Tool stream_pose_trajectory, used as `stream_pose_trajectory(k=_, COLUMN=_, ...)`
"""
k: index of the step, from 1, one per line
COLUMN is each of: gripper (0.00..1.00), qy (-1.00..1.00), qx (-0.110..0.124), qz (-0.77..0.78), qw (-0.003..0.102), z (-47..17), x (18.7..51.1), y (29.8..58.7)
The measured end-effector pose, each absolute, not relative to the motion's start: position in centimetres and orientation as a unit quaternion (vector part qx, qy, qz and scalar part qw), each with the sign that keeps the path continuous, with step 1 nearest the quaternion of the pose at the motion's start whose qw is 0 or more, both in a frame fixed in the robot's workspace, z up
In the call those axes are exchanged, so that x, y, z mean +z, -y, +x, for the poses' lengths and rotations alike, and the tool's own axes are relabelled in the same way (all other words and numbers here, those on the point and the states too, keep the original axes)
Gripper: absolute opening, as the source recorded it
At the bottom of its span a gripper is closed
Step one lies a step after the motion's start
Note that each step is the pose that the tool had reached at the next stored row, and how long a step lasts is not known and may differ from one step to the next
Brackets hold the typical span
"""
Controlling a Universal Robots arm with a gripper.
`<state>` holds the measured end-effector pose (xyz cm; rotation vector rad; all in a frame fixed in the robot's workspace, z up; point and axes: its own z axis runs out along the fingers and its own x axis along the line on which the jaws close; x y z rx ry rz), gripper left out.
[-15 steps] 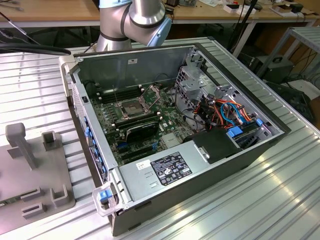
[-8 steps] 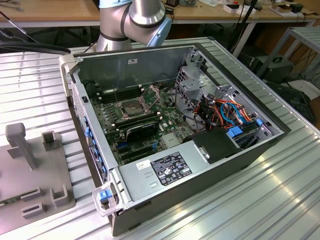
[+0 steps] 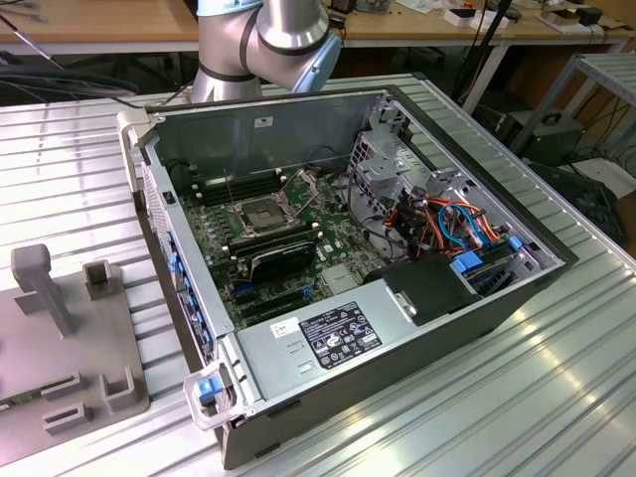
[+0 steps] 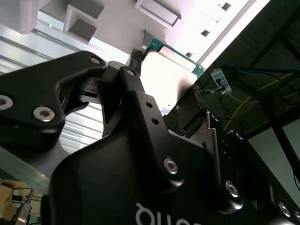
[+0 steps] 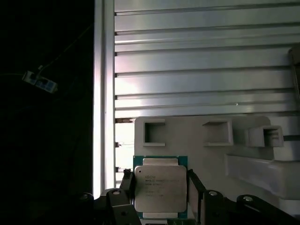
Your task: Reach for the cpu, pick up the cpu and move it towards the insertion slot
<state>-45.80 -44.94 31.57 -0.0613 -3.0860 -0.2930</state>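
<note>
The cpu (image 5: 158, 190) is a pale square chip with a green rim, held up above a grey holder (image 5: 187, 140). In both wrist views my gripper (image 5: 159, 185) straddles it. One finger (image 5: 127, 183) presses one side and the other finger (image 5: 193, 187) presses the opposite side, so the gripper is shut on the chip. From below the wrist, the cpu (image 4: 164, 75) shows bright between the gripper (image 4: 166, 72) tips. The insertion slot (image 3: 260, 212) is the silver-framed square socket on the motherboard inside the open computer case, with its metal frame hinged up.
The open case (image 3: 397, 328) has raised walls, a black power unit and bundled cables at the exterior view's right. A grey fixture (image 3: 60, 338) with posts stands at the exterior view's left. The arm (image 3: 263, 40) rises behind the case. Ribbed aluminium tabletop (image 5: 201, 61) ends at a dark drop.
</note>
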Motion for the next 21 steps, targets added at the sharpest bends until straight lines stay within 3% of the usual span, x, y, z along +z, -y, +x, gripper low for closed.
stream_pose_trajectory(k=21, gripper=0.55, qy=0.995, qx=-0.096, qz=-0.02, qw=0.021, z=-45.8, x=34.1, y=44.9)
